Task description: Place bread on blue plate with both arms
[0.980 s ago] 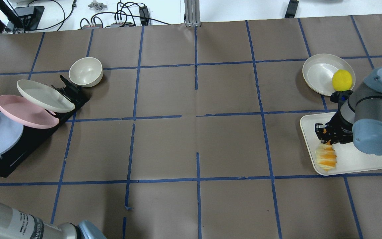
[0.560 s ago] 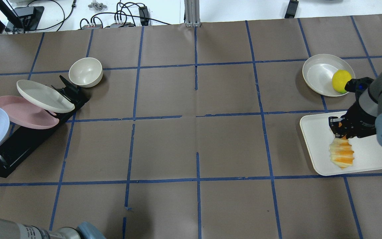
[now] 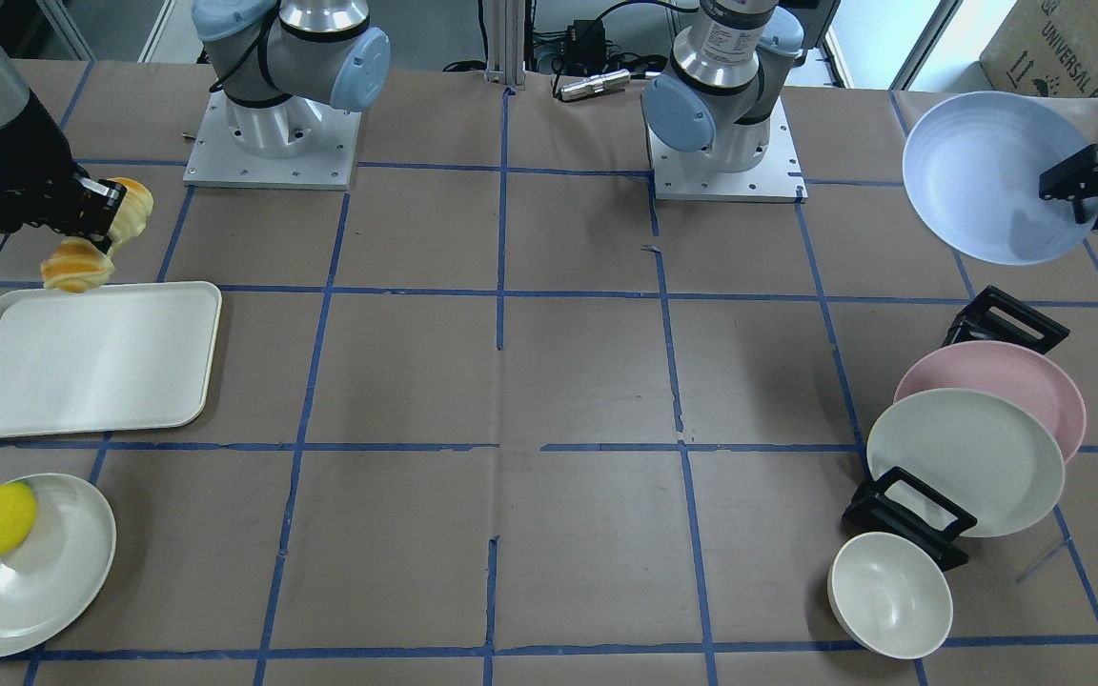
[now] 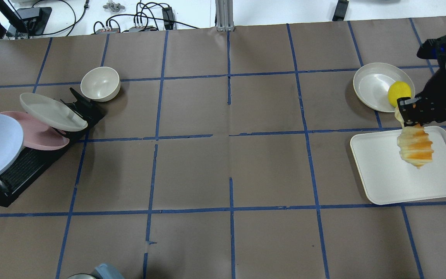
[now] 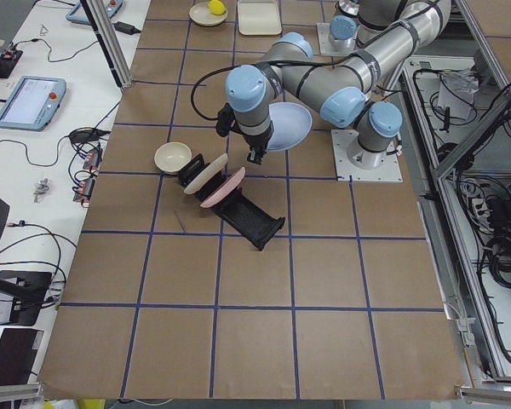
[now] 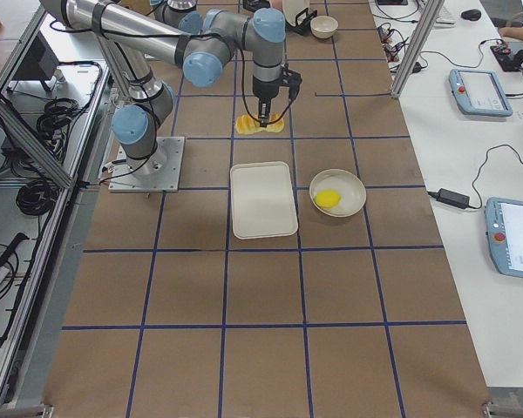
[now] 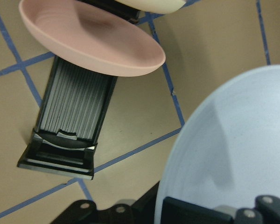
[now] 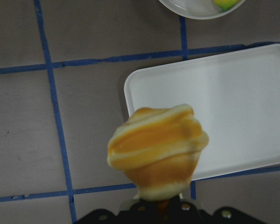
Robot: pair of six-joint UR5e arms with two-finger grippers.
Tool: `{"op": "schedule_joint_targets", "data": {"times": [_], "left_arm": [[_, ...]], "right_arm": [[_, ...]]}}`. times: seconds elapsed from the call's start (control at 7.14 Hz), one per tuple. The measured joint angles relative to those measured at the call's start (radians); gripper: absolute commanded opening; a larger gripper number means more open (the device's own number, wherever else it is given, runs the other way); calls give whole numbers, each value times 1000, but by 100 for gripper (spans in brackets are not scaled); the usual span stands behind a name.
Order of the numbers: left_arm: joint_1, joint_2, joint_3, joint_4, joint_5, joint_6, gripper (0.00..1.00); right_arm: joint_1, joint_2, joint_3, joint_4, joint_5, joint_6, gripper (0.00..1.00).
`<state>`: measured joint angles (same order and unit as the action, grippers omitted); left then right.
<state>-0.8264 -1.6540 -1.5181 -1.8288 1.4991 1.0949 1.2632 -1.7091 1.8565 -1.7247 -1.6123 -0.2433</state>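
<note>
Beneath the right gripper [image 4: 409,116], the bread [image 4: 415,149] hangs in the air, off the white tray [image 4: 378,182], with its middle pinched between the closed fingers. A cream plate [image 4: 372,83] holding a yellow lump [image 4: 398,93] lies near that gripper. The left gripper [image 3: 1078,191] clamps the rim of the blue plate [image 3: 973,171] and holds it tilted in the air. The black rack [image 4: 25,166] and pink plate [image 4: 41,135] are below it.
</note>
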Motion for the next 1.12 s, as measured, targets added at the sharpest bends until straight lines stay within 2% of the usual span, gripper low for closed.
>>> {"op": "schedule_joint_targets", "data": {"times": [0.28,0.42,0.7,0.98,1.12], "left_arm": [[-126,-3,-58,24,-93,-176,5],[-203,-11,-99,85,-153,-279,5],[-390,-44,-217,343,-238,-529,5],[-563,-134,-330,684,-259,-792,5],[-616,-164,-351,768,-259,-877,5]], "right_arm": [[127,36,-58,4,26,3,8],[182,54,-84,7,36,5,8],[270,98,-167,43,41,11,8],[329,144,-226,86,36,14,8],[356,161,-233,86,28,20,8]]}}
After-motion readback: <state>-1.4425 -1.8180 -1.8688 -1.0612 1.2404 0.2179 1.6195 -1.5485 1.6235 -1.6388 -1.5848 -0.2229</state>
